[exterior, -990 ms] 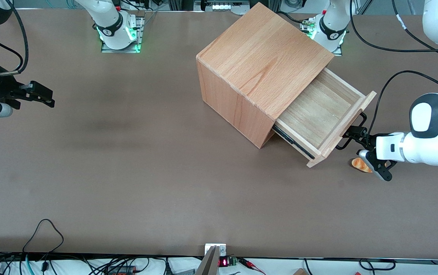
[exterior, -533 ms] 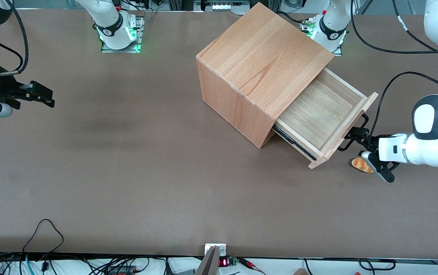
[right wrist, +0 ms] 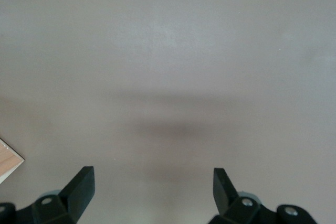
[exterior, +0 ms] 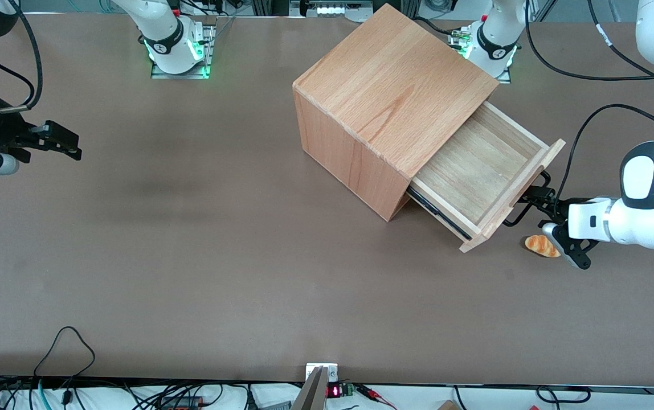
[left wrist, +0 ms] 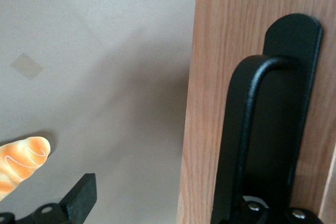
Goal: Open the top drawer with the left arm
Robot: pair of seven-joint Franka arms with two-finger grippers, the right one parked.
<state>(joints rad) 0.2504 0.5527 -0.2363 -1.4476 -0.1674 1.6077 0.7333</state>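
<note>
The top drawer point(exterior: 475, 171) of the wooden cabinet point(exterior: 389, 85) stands pulled well out, its inside bare. A thin black bar handle point(exterior: 536, 183) sits on its front panel point(left wrist: 210, 77). My left arm point(exterior: 640, 216) reaches in from the working arm's end of the table, and its gripper point(exterior: 544, 216) is right at the drawer front, open. One finger is hooked in at the handle point(left wrist: 247, 129) and mostly hidden by it. The other finger point(left wrist: 80, 196) hangs free over the table, apart from the panel's edge.
A small orange bread-shaped toy point(exterior: 542, 245) lies on the brown table point(exterior: 190, 256) just below the gripper, beside the free finger point(left wrist: 21, 158). A black cable point(exterior: 575, 136) loops from the arm above the drawer's corner.
The drawer has slid a little farther out of the cabinet, and the gripper and arm have drawn back with it toward the working arm's end of the table.
</note>
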